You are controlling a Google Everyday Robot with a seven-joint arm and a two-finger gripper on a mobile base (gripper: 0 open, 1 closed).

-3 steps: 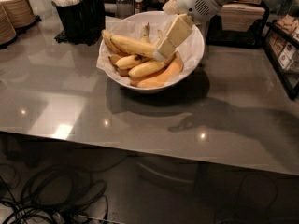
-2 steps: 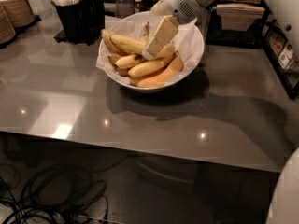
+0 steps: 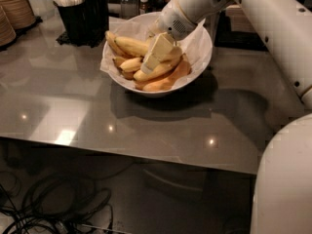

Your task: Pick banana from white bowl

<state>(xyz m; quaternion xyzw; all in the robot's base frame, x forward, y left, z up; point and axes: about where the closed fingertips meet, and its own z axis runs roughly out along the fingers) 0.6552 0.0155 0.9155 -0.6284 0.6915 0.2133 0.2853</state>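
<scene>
— Since a moment ago, the claw [image 3: 152,60] is sitting lower and a little further left over the fruit, and more of the white arm [image 3: 273,28] is filling the right side of the view.

— Where is the claw hanging now?

— It is reaching in from the far right and pointing down into the middle of the white bowl [image 3: 204,57], with its cream tip lying against the pile.

— Is it gripping anything?

— No. It is open and not holding anything.

— And the banana [image 3: 127,45]?

— It is lying in the bowl on top of the pile, on the far left side. It is running from the left rim toward the centre, and its right end is disappearing just beside the claw.

— What else is lying in there?

— Shorter stubby bananas [image 3: 129,65] are resting below it, and an orange-tinted banana [image 3: 168,81] is curving along the near right wall. Crinkled white paper [image 3: 199,35] is lining the inside.

— And around the bowl?

— The bowl is standing on a grey glossy worktop [image 3: 146,126]. A black holder [image 3: 83,16] of white items is standing to its far left, with tan paper bowls [image 3: 17,11] stacked beyond that. Cables [image 3: 58,204] are trailing on the floor below.
</scene>
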